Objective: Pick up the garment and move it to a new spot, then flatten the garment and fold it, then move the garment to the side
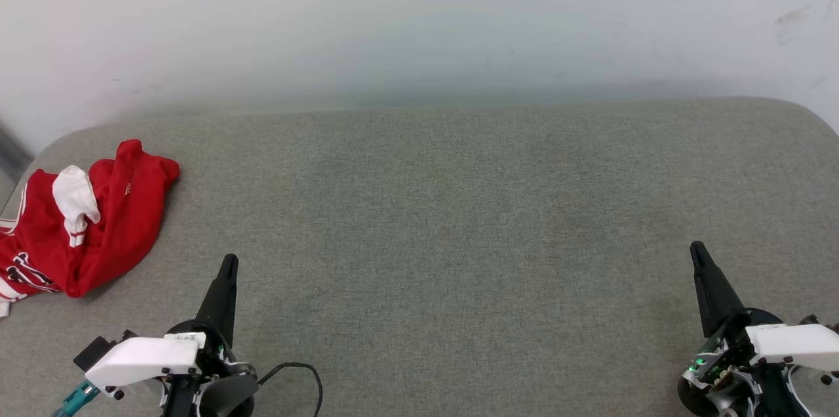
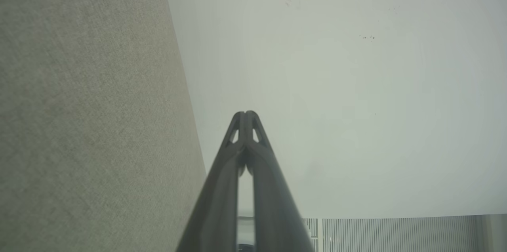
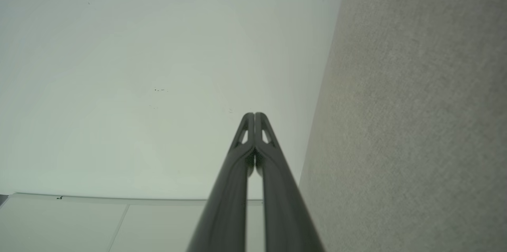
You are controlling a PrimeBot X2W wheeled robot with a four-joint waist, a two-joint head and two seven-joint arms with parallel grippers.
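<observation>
The garment (image 1: 98,220), a red jersey with a white sleeve and striped trim, lies crumpled at the far left edge of the grey fabric surface (image 1: 432,220) in the head view. My left gripper (image 1: 229,263) is shut and empty at the lower left, a little to the right of the garment and apart from it. At the lower right my right gripper (image 1: 696,252) is also shut and empty, far from the garment. In the wrist views the left gripper (image 2: 246,114) and the right gripper (image 3: 254,115) each show their tips pressed together, pointing at the pale wall.
A pale wall (image 1: 419,17) rises behind the grey surface. The surface's rounded corners show at the back left and back right. A black cable (image 1: 305,371) loops by my left wrist. Wide bare fabric lies between the two grippers.
</observation>
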